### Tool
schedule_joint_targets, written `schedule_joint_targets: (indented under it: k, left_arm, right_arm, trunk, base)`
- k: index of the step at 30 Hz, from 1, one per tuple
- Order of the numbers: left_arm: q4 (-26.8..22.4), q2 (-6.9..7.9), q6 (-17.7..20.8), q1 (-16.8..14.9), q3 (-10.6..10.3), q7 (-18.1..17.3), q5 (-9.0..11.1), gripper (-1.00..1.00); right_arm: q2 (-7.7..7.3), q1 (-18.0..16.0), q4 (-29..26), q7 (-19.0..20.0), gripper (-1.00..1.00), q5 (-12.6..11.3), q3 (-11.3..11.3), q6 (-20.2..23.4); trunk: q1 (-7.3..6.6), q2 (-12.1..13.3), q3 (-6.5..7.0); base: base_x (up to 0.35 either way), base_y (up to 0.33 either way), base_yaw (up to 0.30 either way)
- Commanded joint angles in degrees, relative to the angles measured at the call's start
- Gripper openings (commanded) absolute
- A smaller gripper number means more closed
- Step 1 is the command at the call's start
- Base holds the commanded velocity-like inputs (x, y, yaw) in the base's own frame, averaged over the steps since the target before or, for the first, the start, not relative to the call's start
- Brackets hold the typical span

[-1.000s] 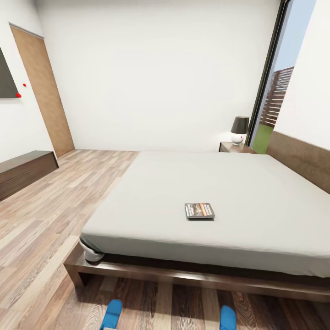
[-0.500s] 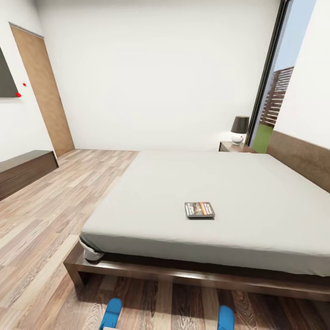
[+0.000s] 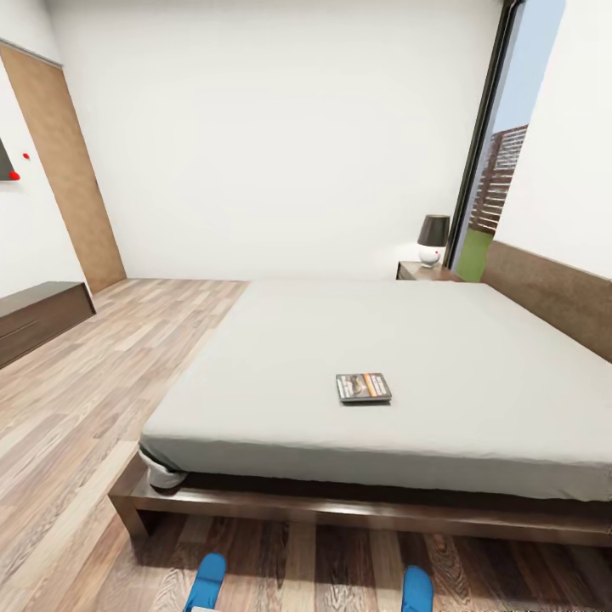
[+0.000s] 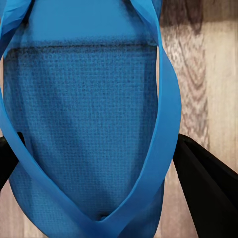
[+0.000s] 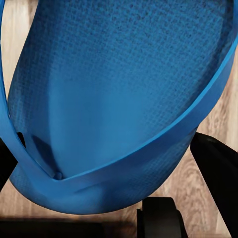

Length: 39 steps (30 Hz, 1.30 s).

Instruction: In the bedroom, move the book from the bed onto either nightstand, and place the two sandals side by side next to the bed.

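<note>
The book lies flat on the bed, towards my side of the pale mattress. A nightstand stands at the bed's far corner by the headboard. The tips of two blue sandals show at the lower edge of the head view, the left sandal and the right sandal, a short stretch of floor apart. In the left wrist view my left gripper is shut on one sandal, dark fingers at both its sides. My right gripper grips the other sandal the same way.
A dark-shaded lamp stands on the nightstand. A long low dark cabinet runs along the left wall, beside a wooden door. A tall dark-framed window is at the back right. Wood-plank floor stretches left of the bed.
The whole head view has shifted a little: bed, cabinet and door sit further left, so the camera moved. Both sandals keep their places in the view. The book has not moved on the bed.
</note>
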Motion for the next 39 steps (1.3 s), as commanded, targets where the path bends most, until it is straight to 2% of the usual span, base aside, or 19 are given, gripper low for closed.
schedule_joint_targets:
  k: [1,12,39]
  left_arm:
    - [0.0,0.03,-0.1,0.0,-0.5,0.3,0.6,-1.00]
    - [0.0,0.04,0.0,0.0,-0.5,0.2,0.6,-1.00]
    - [0.1,0.10,0.0,0.0,-0.5,0.2,0.6,-1.00]
  right_arm:
    - [0.00,0.0,-0.1,0.1,-1.00,-0.3,0.0,0.3]
    - [0.03,0.0,-0.1,0.1,-1.00,-0.3,0.0,0.3]
    - [0.61,0.0,0.2,0.1,-1.00,-0.3,0.1,0.3]
  trunk:
    - [-0.01,0.0,-0.05]
    - [-0.01,0.0,-0.05]
    - [-0.01,0.0,-0.05]
  base:
    - [0.000,0.016,-0.053]
    - [0.000,0.122,-0.013]
    - [0.049,0.035,0.000]
